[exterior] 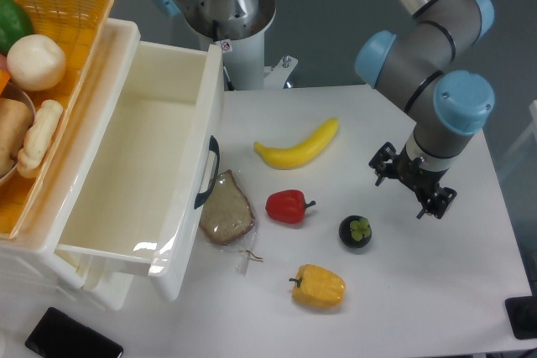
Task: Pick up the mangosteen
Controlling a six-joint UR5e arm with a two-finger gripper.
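- The mangosteen [356,231] sits on the white surface [436,291], its green leafy cap turned up toward the camera; I use it as my landmark for everything else.
- My gripper [413,182] hangs up and to the right of the mangosteen, near it but apart, and holds nothing.
- From this view I can tell that its fingers are spread wide, since they show on either side of the gripper body.
- I judge the pick has not begun: I must first come over the fruit, then lower around it.
- Left of the mangosteen lies a red pepper [287,206], close enough that I should keep my fingers clear of it.
- Below and to the left is a yellow pepper [319,286]; up and to the left, a banana [299,146].
- Farther left, past the red pepper, are a wrapped slice of bread [226,209] and an open white drawer [143,157].
- The fruit is round, so it may roll if I nudge it off-centre.
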